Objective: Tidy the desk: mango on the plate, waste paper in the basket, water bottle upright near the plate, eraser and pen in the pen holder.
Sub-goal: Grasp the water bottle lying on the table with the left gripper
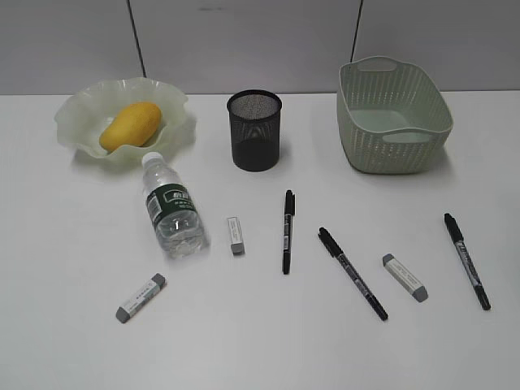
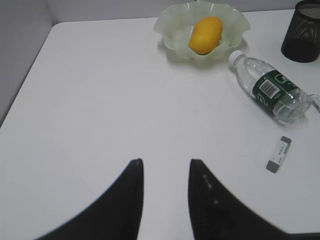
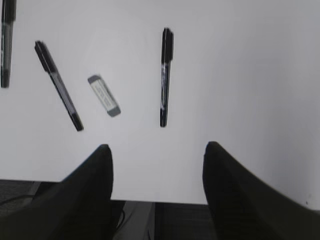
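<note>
The mango [image 1: 130, 123] lies in the wavy-rimmed plate [image 1: 68, 114] at the back left. The water bottle [image 1: 171, 210] lies on its side in front of the plate, cap toward it. The black mesh pen holder [image 1: 254, 130] stands mid-back and the basket [image 1: 382, 150] back right. Three erasers [image 1: 236, 235] [image 1: 140, 297] [image 1: 405, 277] and three pens [image 1: 288, 231] [image 1: 352, 272] [image 1: 466, 260] lie on the desk. No waste paper shows. My left gripper [image 2: 165, 162] is open and empty, well short of the bottle [image 2: 270, 87] and mango [image 2: 205, 35]. My right gripper [image 3: 157, 147] is open and empty over the desk's front edge.
The right wrist view shows a pen [image 3: 165, 75], an eraser [image 3: 104, 95] and another pen [image 3: 57, 85] ahead of the jaws. The left wrist view shows an eraser [image 2: 278, 153] and the pen holder [image 2: 302, 32] to the right. Neither arm appears in the exterior view.
</note>
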`<state>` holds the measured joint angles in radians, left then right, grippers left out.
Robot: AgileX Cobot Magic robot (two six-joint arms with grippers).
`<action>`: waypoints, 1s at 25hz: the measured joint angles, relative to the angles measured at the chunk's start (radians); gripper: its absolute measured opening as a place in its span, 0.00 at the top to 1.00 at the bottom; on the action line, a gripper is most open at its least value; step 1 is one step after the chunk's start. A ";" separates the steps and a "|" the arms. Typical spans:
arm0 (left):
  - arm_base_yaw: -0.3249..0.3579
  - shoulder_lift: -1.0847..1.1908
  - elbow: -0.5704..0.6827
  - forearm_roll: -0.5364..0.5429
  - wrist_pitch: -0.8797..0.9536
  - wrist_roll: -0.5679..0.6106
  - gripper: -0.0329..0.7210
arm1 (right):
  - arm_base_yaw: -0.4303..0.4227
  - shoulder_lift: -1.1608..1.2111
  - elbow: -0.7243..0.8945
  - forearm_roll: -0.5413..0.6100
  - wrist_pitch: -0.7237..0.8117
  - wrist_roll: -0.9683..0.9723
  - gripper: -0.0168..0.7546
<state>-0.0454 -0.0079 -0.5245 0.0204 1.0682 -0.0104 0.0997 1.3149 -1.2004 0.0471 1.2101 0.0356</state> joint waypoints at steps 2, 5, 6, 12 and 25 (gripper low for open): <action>0.000 0.000 0.000 0.000 0.000 0.000 0.64 | 0.000 -0.126 0.104 0.002 0.001 0.001 0.39; 0.000 0.000 0.000 0.000 0.000 0.000 0.64 | 0.000 -0.293 0.209 0.003 0.002 0.001 0.39; 0.000 0.000 0.000 0.000 0.000 0.000 0.64 | 0.000 -0.342 0.233 0.003 0.002 0.001 0.39; 0.000 0.000 0.000 -0.001 0.000 0.000 0.64 | 0.000 -0.680 0.342 0.003 0.005 0.001 0.39; 0.000 0.000 0.000 -0.003 0.000 0.000 0.64 | 0.000 -1.197 0.534 0.003 -0.088 -0.069 0.39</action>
<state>-0.0454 -0.0079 -0.5245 0.0171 1.0682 -0.0104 0.0997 0.1183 -0.6661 0.0501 1.1221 -0.0329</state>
